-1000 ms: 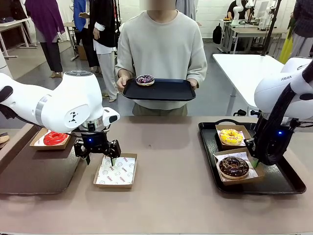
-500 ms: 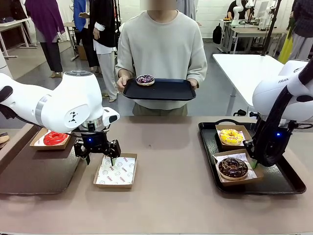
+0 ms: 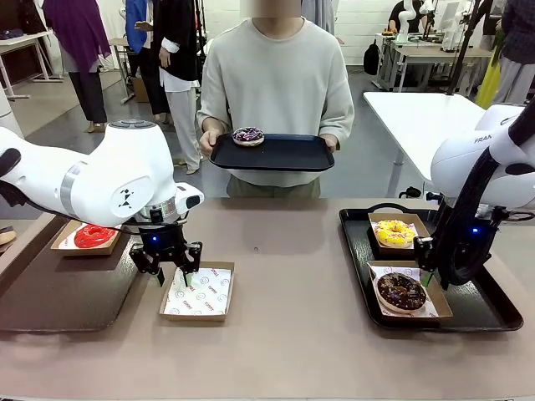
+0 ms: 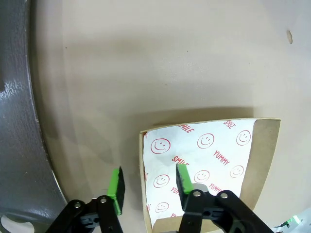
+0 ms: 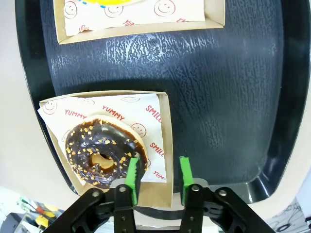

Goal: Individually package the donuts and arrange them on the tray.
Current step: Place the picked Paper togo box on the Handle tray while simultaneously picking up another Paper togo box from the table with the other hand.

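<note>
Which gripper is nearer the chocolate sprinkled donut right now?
Right. The right gripper straddles the wall of the box right beside the chocolate donut on the black tray. The left gripper is across the table at the empty box.

The liner paper (image 4: 204, 155) in the empty box under my left gripper (image 4: 148, 182) says "SMILE" and "YUMMY" in red (with little smiley faces). Same print on the paper (image 5: 146, 121) under my chocolate donut (image 5: 99, 153), and my right arm's shell (image 3: 487, 138) reads "FRAN", cut off.
</note>
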Controlling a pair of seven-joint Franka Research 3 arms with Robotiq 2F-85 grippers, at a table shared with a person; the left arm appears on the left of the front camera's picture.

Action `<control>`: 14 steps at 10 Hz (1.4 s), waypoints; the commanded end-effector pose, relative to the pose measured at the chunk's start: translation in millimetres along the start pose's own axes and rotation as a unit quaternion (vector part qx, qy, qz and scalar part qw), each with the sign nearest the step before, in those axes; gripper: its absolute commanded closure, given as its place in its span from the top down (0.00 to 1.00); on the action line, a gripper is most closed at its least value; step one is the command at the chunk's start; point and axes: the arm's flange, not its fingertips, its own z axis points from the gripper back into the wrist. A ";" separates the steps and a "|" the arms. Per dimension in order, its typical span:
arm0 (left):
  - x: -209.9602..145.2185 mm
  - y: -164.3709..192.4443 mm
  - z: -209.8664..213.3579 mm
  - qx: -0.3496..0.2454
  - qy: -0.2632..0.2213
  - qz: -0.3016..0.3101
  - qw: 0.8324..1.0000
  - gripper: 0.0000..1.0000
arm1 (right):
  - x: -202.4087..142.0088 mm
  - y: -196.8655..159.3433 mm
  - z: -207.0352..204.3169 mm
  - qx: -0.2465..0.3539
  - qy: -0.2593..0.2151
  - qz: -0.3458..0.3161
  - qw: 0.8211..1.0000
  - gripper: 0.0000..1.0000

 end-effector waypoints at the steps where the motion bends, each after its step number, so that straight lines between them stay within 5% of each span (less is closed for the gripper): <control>1: -1.2 -0.1 -1.0 -0.016 0.010 -0.003 1.000 0.14 | 5.1 1.6 0.2 0.016 -0.002 -0.006 1.000 1.00; 2: -0.7 -0.1 -0.4 -0.019 0.011 0.000 1.000 0.05 | 4.7 2.0 0.6 0.016 -0.003 -0.005 1.000 0.94; 3: -0.6 -0.2 -0.4 -0.021 0.013 0.001 1.000 0.00 | 4.6 2.0 0.8 0.017 -0.003 -0.005 1.000 1.00; 10: 0.7 -0.8 4.0 -0.011 0.022 0.004 1.000 0.00 | -1.4 1.9 9.5 0.043 -0.014 -0.002 0.999 1.00; 12: 6.1 -5.0 21.9 -0.023 0.030 -0.024 0.999 0.00 | -23.3 -14.7 43.9 0.149 -0.009 0.020 0.989 1.00; 14: 25.3 -12.9 60.7 -0.036 0.023 -0.037 0.998 0.00 | -50.6 -60.6 88.7 0.290 -0.040 0.025 0.956 1.00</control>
